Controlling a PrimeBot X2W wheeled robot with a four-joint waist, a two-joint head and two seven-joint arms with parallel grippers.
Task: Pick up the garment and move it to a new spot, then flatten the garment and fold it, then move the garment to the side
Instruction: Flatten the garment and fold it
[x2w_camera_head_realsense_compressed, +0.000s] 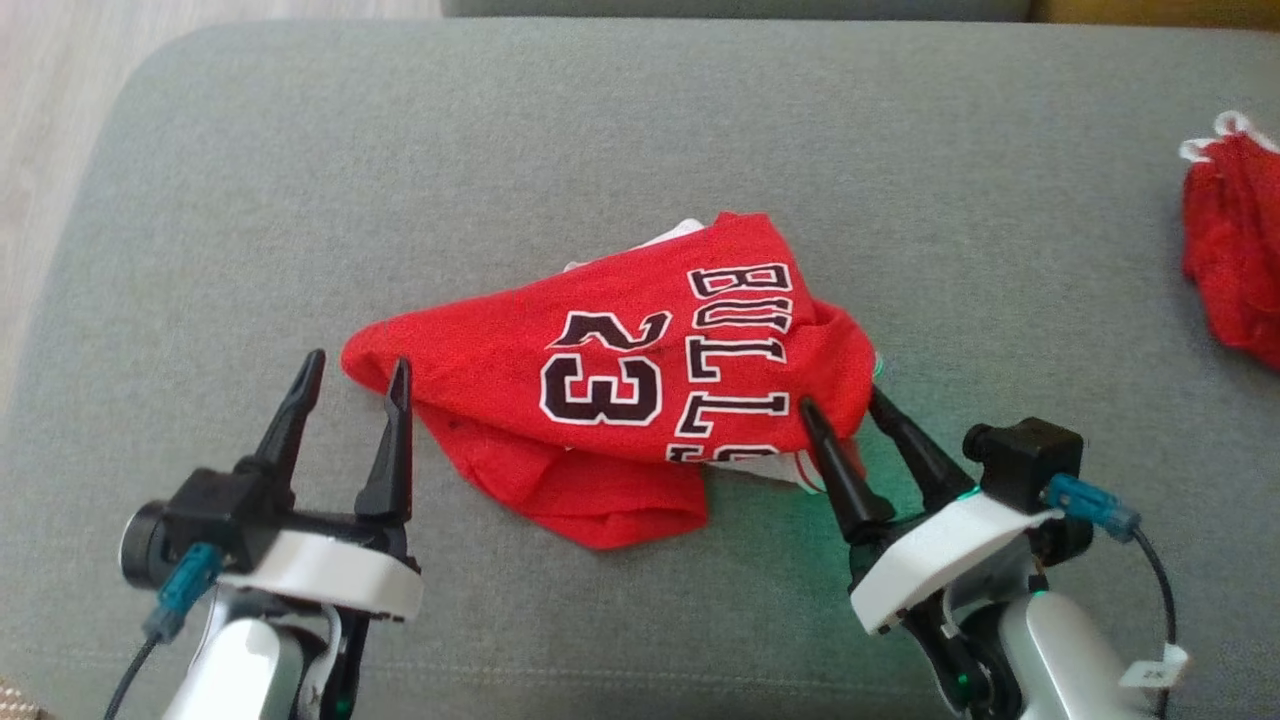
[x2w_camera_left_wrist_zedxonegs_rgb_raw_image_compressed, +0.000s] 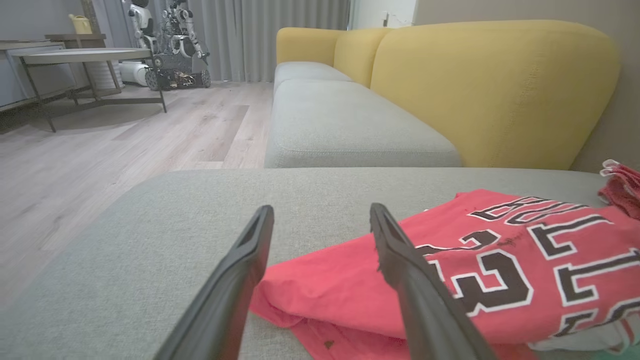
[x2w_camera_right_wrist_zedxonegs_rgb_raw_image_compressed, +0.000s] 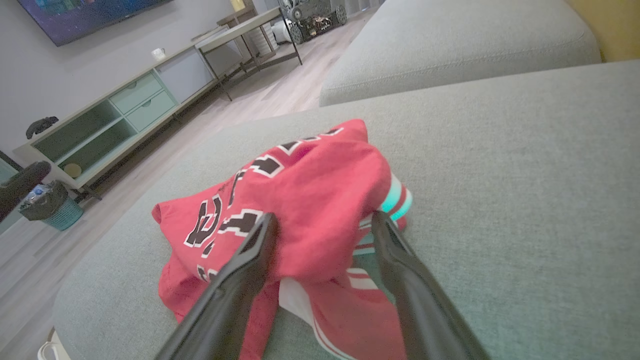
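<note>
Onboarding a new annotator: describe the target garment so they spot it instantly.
On the wide grey cushion, look mid-surface, between the left gripper and the right gripper: a crumpled red jersey lies there. It carries a black, white-edged 23 and block lettering, unlike the red cloth at the cushion's right edge, which shows no print.

Before us the garment (x2w_camera_head_realsense_compressed: 620, 380) lies near the middle of the cushion (x2w_camera_head_realsense_compressed: 250, 200), and a second piece of cloth (x2w_camera_head_realsense_compressed: 1235, 250) sits well apart from it at the cushion's far right edge. Our left gripper (x2w_camera_head_realsense_compressed: 360, 360) stands at the garment's left end, that corner just at its inner finger, while our right gripper (x2w_camera_head_realsense_compressed: 840, 398) is at the right end with a fold of the garment between its fingers. Behind the cushion we find a sofa (x2w_camera_left_wrist_zedxonegs_rgb_raw_image_compressed: 500, 90), and to its left, across the floor (x2w_camera_left_wrist_zedxonegs_rgb_raw_image_compressed: 100, 150), a table (x2w_camera_left_wrist_zedxonegs_rgb_raw_image_compressed: 85, 55).
</note>
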